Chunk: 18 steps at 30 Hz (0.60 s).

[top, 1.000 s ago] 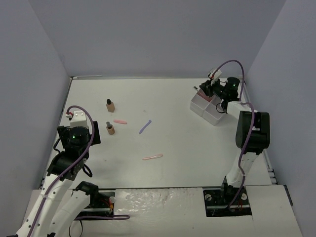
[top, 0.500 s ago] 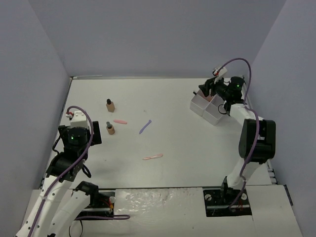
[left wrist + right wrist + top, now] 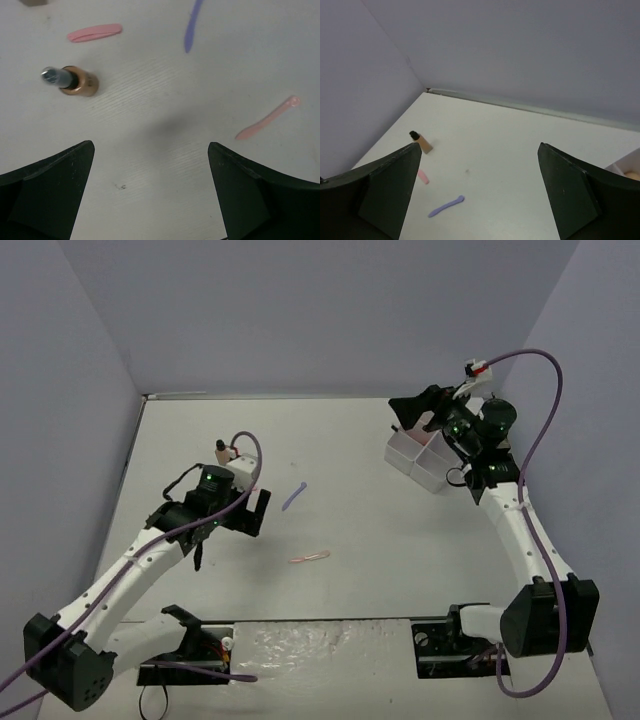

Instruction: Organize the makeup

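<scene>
My left gripper (image 3: 235, 528) hangs open over the table, nothing between its fingers. In the left wrist view, that same gripper (image 3: 150, 146) has a tan bottle (image 3: 77, 84) with a dark cap just beyond its left finger. A pink pencil (image 3: 95, 33), a purple pencil (image 3: 192, 22) and an orange-pink pencil (image 3: 267, 118) lie further out. The left arm hides this bottle from above. My right gripper (image 3: 412, 412) is open and empty above the white tray (image 3: 432, 468). The right wrist view shows a second tan bottle (image 3: 421, 142) and the purple pencil (image 3: 446, 206) far off.
The tray stands at the back right near the side wall, with pinkish items inside. The purple pencil (image 3: 294, 496) and orange-pink pencil (image 3: 309, 558) lie mid-table. Grey walls close the table on three sides.
My left arm has swung from the table's left edge out over the bottle and pencils. The right gripper has opened and lifted up away from the tray.
</scene>
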Tool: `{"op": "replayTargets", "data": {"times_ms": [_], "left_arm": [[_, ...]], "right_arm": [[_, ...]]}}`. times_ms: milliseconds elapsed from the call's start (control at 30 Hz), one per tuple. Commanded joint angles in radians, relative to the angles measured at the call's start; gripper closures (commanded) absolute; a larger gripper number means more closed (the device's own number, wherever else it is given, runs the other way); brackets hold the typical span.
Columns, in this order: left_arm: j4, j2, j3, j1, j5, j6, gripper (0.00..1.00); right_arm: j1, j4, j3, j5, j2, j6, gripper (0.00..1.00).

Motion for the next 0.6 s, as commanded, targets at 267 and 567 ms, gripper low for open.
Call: {"op": "replayTargets", "data": {"times_ms": [267,567], "left_arm": [[0.066,0.212,0.146,-0.233,0.038,0.038,0.09],[0.118,0.034,0.114,-0.225,-0.209,-0.075,0.05]], "right_arm": [[0.128,-0.606,-0.17,0.077,-0.265,-0.226,0.02],[0.568,-0.719,-0.206,0.344,-0.141,-0.303,0.05]]}}
